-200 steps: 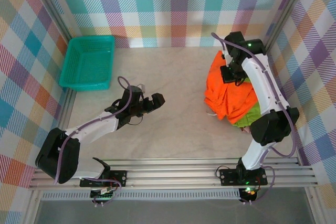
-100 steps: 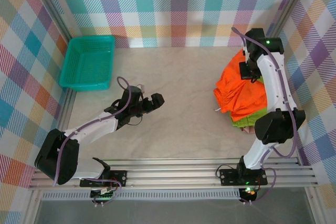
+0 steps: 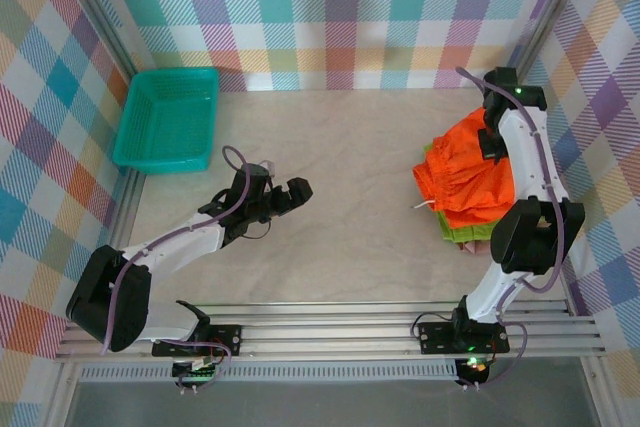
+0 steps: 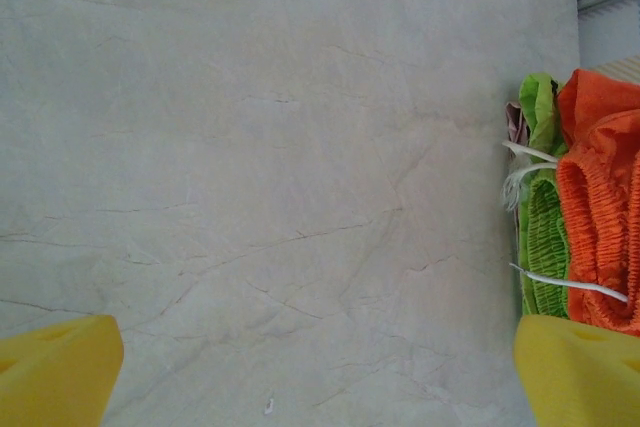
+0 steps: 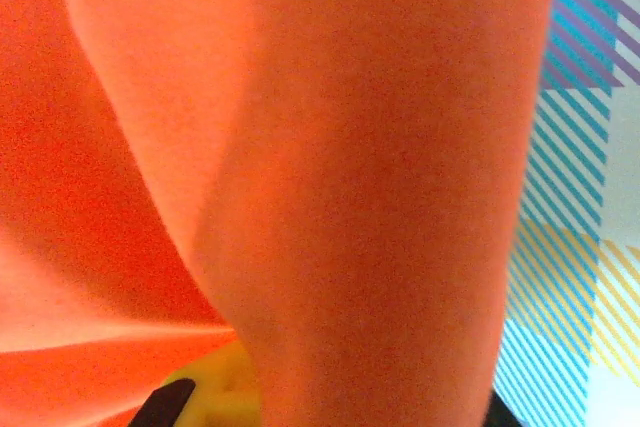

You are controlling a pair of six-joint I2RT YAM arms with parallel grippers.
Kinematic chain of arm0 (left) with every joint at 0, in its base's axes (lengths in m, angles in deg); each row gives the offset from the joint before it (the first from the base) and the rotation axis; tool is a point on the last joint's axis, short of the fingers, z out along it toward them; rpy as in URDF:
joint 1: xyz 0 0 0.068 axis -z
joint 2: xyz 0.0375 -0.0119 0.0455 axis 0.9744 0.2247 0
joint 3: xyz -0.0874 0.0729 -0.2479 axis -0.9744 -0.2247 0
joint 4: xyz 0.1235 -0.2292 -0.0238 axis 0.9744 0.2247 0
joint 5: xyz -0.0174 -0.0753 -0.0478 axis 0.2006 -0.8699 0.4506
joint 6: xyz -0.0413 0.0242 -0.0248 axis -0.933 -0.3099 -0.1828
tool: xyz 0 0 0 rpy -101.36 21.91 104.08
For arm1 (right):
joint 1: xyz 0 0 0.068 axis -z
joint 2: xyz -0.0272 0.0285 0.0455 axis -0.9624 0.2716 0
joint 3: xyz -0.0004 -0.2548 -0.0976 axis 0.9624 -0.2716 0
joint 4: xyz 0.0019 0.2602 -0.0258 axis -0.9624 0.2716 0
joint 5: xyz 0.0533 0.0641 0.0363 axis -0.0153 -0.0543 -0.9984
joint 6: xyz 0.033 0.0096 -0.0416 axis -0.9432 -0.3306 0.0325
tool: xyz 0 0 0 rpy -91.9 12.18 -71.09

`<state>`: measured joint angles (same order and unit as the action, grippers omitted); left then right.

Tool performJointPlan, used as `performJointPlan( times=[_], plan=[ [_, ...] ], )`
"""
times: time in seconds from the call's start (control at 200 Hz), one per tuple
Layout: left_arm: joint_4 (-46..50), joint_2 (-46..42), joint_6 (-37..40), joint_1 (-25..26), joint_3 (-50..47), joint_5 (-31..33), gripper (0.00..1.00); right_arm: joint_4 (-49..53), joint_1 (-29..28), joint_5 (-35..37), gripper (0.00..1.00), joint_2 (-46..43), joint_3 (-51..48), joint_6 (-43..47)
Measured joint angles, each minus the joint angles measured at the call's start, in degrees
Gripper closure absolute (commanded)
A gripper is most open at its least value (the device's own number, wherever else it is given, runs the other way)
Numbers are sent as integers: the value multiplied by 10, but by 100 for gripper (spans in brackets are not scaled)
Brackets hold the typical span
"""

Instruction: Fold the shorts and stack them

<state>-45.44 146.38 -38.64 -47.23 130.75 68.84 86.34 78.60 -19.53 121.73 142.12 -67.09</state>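
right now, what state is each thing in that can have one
orange shorts, top of pile, rumpled, far edge gripped
green shorts, under the orange, edge showing
pink shorts, bottom of pile, mostly hidden
teal basket, upright, empty
left pincer, open, holding nothing
right pincer, shut on orange shorts

Pastel plaid walls [image 3: 340, 7] enclose a pale creased tabletop [image 3: 350, 197].

The basket [image 3: 165, 119] sits upper left on the table [image 3: 340, 217]. The pile of shorts [image 3: 462, 187] lies at right, the right gripper [image 3: 492, 144] at its upper edge, the left gripper [image 3: 290, 193] left of centre.
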Motion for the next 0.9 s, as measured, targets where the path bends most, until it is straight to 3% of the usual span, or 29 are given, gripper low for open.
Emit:
performJointPlan(
  times=[0.155, 0.195, 0.26, 0.35, 0.51, 0.775, 0.9],
  plan=[
    [0, 1, 6, -4, 0, 0, 0, -55, 8, 62, 84, 11, -65, 16],
    [0, 1, 7, -6, 0, 0, 0, -65, 14, 73, 78, 18, -73, 17],
    [0, 1, 10, -8, 0, 0, 0, -76, 26, 89, 35, 34, -76, 10],
    [0, 1, 12, -11, 0, 0, 0, -83, 43, 108, 0, 52, -76, -2],
    [5, -5, 13, -14, -3, 1, 0, -63, 54, 83, 1, 59, -48, -45],
    [14, -34, 13, -14, -6, 13, 0, -103, 54, -289, 0, -58, -77, -112],
    [15, -36, 13, -14, -6, 15, 0, -126, 56, -387, 1, -56, -80, -135]
  ],
)
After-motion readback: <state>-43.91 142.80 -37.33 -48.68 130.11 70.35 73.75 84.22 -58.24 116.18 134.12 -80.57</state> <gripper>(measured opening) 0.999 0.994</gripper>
